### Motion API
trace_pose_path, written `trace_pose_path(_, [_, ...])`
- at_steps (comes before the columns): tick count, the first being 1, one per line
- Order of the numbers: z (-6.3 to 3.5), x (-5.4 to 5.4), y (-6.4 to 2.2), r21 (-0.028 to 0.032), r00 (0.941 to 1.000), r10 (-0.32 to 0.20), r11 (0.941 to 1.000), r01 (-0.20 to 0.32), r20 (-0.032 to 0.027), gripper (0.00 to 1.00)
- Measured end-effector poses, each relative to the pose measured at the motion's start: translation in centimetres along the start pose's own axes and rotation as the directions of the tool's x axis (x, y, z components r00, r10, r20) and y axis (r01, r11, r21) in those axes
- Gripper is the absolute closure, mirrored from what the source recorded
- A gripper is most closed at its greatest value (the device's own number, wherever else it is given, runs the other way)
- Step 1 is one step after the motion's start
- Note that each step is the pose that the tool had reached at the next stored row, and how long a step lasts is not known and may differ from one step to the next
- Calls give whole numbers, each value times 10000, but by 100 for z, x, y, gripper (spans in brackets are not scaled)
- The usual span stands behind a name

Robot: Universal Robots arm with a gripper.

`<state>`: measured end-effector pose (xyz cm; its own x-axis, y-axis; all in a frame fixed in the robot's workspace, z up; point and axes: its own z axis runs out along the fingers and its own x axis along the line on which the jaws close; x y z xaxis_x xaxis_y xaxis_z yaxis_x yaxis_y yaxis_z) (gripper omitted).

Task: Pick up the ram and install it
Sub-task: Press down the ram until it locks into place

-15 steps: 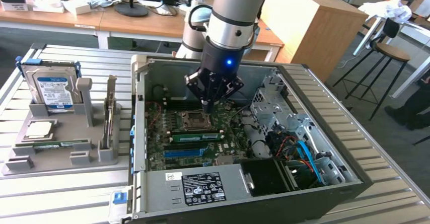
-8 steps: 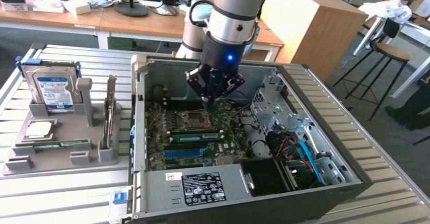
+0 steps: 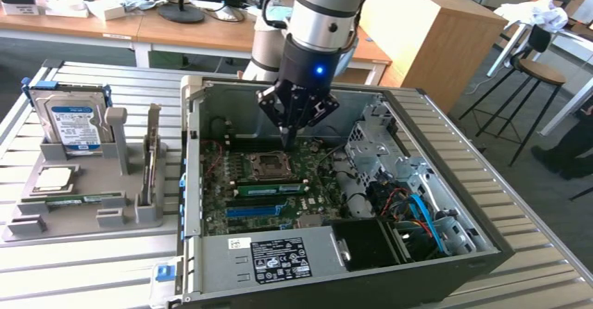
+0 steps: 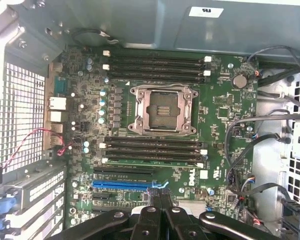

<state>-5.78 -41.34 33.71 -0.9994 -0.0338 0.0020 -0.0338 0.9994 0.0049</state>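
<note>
My gripper hangs inside the open computer case, just above the motherboard near the empty CPU socket. Its fingers are shut together with nothing between them. A green ram stick with pale labels stands seated in a memory slot between the socket and the blue slot. From above, that ram stick appears as a thin edge. The gripper is above and apart from it. Another narrow green stick lies in the grey holder outside the case.
The grey holder on the exterior view's left also carries a hard drive, a chip and a tall card on edge. Drive cages and cables crowd the case's other side. Stools stand beyond the table.
</note>
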Motion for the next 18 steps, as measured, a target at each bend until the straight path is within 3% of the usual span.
trace_pose_path(10, [-99, 0, 12, -1, 10000, 1, 10000, -1, -34, 90])
trace_pose_path(18, [-101, 0, 12, -2, 10000, 1, 10000, -1, -43, 90])
